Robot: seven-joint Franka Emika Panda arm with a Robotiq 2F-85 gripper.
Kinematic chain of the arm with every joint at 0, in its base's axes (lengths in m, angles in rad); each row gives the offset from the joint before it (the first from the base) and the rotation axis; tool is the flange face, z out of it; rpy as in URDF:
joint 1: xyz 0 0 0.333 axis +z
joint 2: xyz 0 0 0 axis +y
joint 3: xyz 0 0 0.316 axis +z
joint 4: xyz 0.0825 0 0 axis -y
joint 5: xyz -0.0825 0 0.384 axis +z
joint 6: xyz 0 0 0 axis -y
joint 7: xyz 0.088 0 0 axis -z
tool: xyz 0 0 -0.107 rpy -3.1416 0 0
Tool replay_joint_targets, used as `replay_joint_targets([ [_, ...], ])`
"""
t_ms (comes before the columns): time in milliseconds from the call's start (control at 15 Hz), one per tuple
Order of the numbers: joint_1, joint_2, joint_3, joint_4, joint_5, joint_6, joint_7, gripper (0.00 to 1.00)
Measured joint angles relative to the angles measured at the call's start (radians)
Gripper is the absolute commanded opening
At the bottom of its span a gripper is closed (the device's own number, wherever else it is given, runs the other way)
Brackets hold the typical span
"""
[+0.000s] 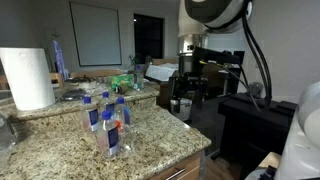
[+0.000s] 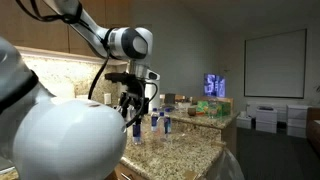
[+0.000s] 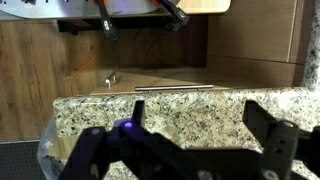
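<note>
My gripper (image 3: 195, 112) is open and empty, its two black fingers spread over a speckled granite countertop (image 3: 190, 120). In both exterior views it is raised at the counter's edge (image 1: 181, 98) (image 2: 131, 112). Several clear water bottles with blue caps and blue labels (image 1: 108, 122) stand clustered on the granite counter (image 1: 150, 140). They also show just beside the gripper in an exterior view (image 2: 160, 122). No bottle lies between the fingers in the wrist view.
A paper towel roll (image 1: 28, 78) stands on the counter's raised ledge. Clutter with green items (image 1: 125, 82) sits farther back. A black table (image 1: 255, 115) lies beyond the arm. Wooden cabinet fronts with a metal handle (image 3: 175, 88) are below the counter.
</note>
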Motion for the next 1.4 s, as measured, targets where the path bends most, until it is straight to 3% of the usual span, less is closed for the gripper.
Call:
replay_joint_targets([
  [1400, -0.018, 0.015, 0.021, 0.011, -0.014, 0.019, 0.015, 1.00],
])
